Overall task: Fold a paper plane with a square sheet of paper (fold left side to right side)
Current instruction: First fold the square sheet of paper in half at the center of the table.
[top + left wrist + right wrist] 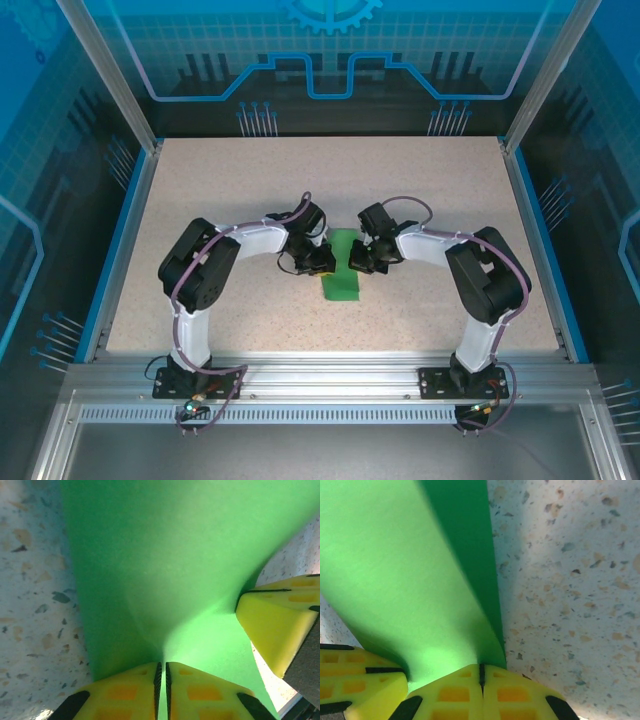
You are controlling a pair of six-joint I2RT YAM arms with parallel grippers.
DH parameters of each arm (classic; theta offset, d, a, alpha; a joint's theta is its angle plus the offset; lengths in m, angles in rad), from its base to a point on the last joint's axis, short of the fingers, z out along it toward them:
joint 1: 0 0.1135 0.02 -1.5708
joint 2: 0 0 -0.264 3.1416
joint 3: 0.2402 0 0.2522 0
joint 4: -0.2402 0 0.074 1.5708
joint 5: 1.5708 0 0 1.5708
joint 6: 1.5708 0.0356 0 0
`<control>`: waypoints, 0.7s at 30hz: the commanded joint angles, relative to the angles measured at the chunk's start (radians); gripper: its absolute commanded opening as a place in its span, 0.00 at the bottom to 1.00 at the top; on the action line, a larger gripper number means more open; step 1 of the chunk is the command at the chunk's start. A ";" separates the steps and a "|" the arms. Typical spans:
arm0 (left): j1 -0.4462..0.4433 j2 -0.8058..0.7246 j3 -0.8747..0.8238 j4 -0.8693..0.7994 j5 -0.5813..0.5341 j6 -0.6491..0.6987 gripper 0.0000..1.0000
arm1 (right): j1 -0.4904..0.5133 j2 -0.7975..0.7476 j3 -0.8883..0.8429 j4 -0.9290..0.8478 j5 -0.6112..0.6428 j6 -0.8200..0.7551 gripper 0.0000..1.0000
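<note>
The bright green sheet of paper (340,282) lies mid-table, a narrow strip, with both grippers meeting at its upper half. My left gripper (322,262) comes in from the left. In the left wrist view its yellow jaws (161,664) stand nearly together with the paper (175,555) pinched in the slit. My right gripper (358,258) is shut on the paper's right edge (481,666), where two green layers (395,570) meet. Each wrist view also catches a yellow finger of the other gripper (272,625) (360,680) pressed into the paper.
The speckled beige tabletop (300,170) is bordered by blue rails and aluminium posts. Both arm bases are bolted to the metal frame at the near edge (320,385). Blue patterned panels wall in the back and sides.
</note>
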 commanded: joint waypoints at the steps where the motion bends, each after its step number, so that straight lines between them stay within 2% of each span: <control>1: 0.014 0.006 -0.033 -0.012 -0.039 0.005 0.14 | 0.017 0.067 -0.020 -0.098 0.047 -0.015 0.05; 21: 0.089 -0.162 -0.175 0.015 -0.021 0.004 0.13 | 0.008 0.067 -0.035 -0.094 0.046 -0.018 0.05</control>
